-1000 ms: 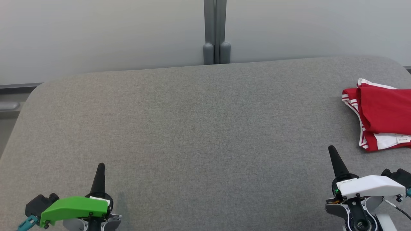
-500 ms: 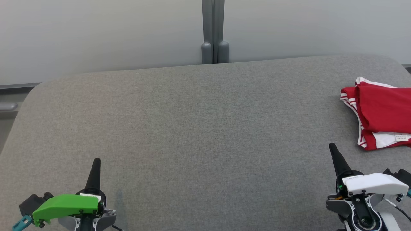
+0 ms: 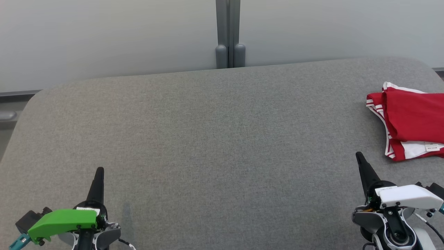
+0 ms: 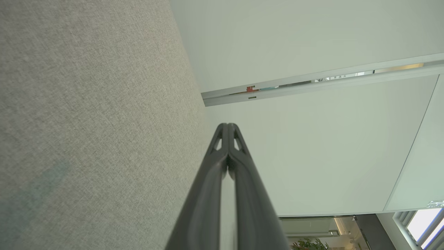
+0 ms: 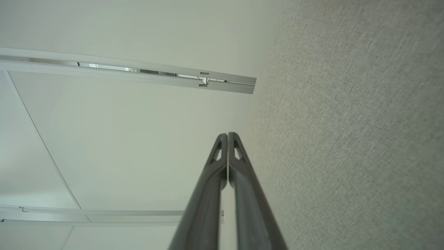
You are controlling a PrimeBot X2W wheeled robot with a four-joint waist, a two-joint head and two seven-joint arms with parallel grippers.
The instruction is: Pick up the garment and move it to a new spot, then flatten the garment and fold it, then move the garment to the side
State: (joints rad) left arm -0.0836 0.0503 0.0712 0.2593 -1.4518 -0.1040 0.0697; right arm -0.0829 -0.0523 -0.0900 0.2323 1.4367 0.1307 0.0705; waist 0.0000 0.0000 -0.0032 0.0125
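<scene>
Both pinched closed and empty: left end effector [image 3: 100, 170], right end effector [image 3: 358, 155]; garment [image 3: 412, 118] tag [image 3: 432, 147] print unreadable.

Your left claw [image 3: 99, 171], lower left, had dark tapered fingers [image 3: 96, 187], a green cover [image 3: 62, 219] and teal plug [image 3: 19, 240]; your right claw [image 3: 359, 156], lower right, a white cover [image 3: 406, 196] and black cable [image 3: 432, 227].
</scene>
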